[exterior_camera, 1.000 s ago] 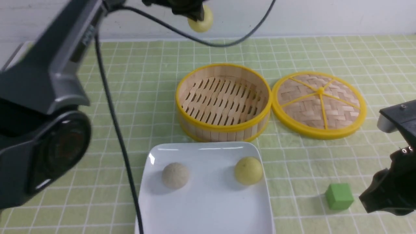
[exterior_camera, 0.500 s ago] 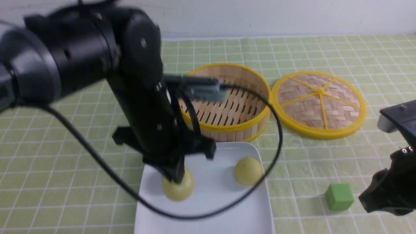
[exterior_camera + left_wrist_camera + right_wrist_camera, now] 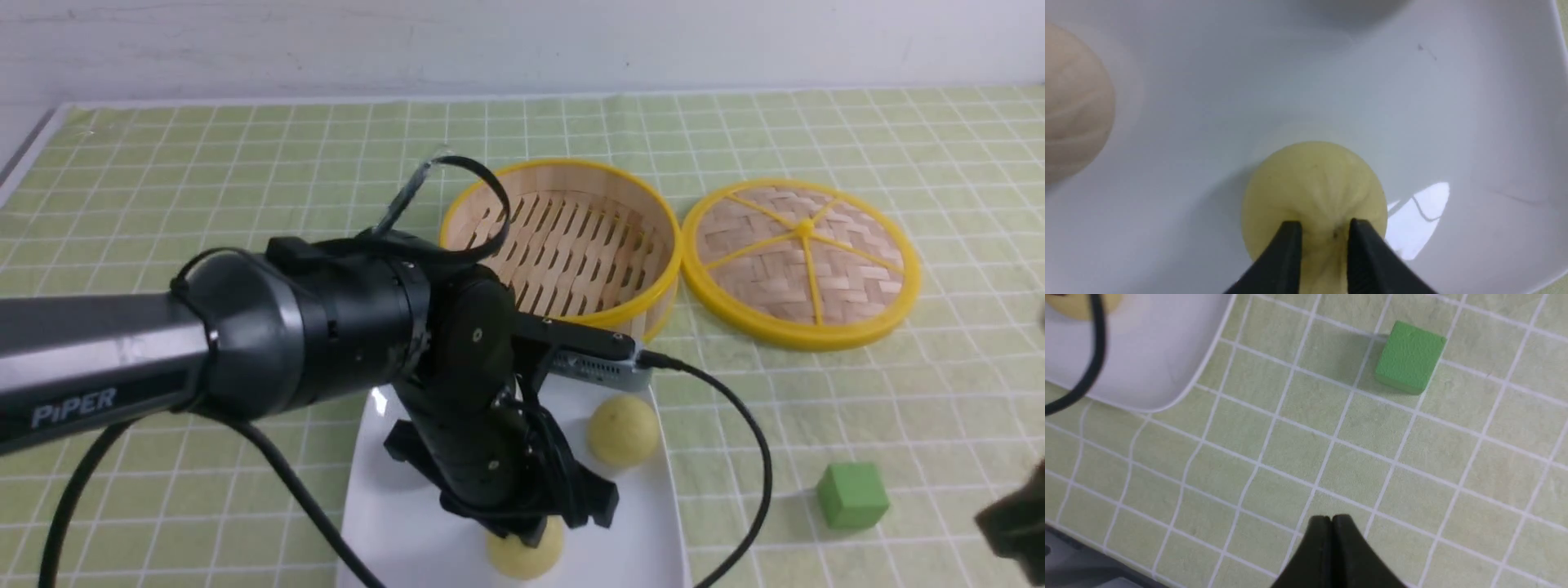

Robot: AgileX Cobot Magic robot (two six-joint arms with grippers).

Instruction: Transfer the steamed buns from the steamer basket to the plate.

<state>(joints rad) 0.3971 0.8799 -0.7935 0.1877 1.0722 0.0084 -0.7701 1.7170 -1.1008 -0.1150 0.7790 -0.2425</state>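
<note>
My left gripper [image 3: 532,537] is low over the white plate [image 3: 384,506], opening to let go of the top of a pale yellow bun [image 3: 522,559]. In the left wrist view the fingers [image 3: 1290,245] stand apart around that bun's [image 3: 1312,183] pleated top at the plate's surface [image 3: 1412,102]. A second yellow bun [image 3: 624,430] lies on the plate's far right. The greyish-white bun [image 3: 1073,102] lies on the plate beside the one I am letting go; my arm hides it in the front view. The steamer basket [image 3: 665,273] behind the plate holds no buns. My right gripper [image 3: 1331,519] is shut and empty over the mat.
The flat woven lid [image 3: 804,261] lies right of the basket. A green cube [image 3: 851,494] sits on the mat right of the plate, and shows ahead of my right gripper [image 3: 1410,357]. My left arm's cable [image 3: 755,457] loops past the plate's right edge.
My left arm came down from high above the basket with the yellow bun and moved to the plate's near part. My right arm has pulled away towards the right edge.
</note>
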